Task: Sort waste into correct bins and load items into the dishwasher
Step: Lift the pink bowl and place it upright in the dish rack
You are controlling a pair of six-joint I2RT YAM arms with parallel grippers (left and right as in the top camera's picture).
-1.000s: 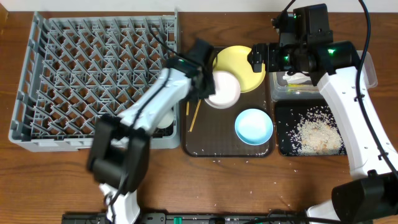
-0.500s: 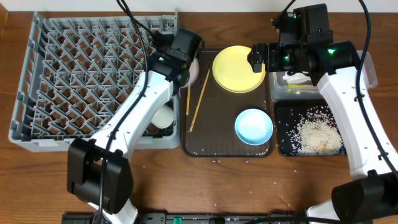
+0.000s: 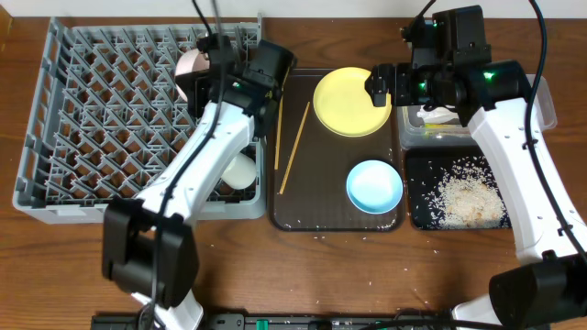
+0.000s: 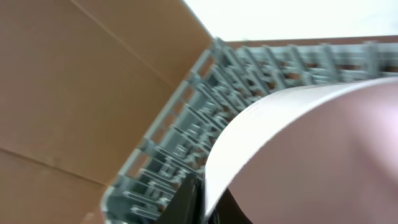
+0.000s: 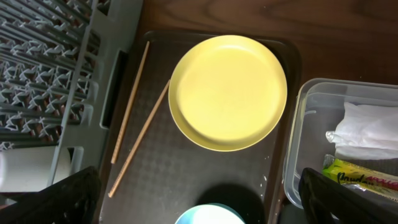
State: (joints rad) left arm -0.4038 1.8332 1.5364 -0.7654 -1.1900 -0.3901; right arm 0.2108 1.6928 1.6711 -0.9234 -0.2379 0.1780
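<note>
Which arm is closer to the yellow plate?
Right. The right end effector hovers at the yellow plate's right edge; the left end effector holds a white bowl over the grey rack.

Overhead looks straight down; right wrist, nearer, shares its yellow plate; left wrist faces the grey rack close-up.

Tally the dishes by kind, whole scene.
Plates: 1, round yellow plate
Bowls: 2, light blue bowl and white bowl
Cups: 1, small white cup
Chopsticks: 2, thin wooden chopsticks
Total: 6
</note>
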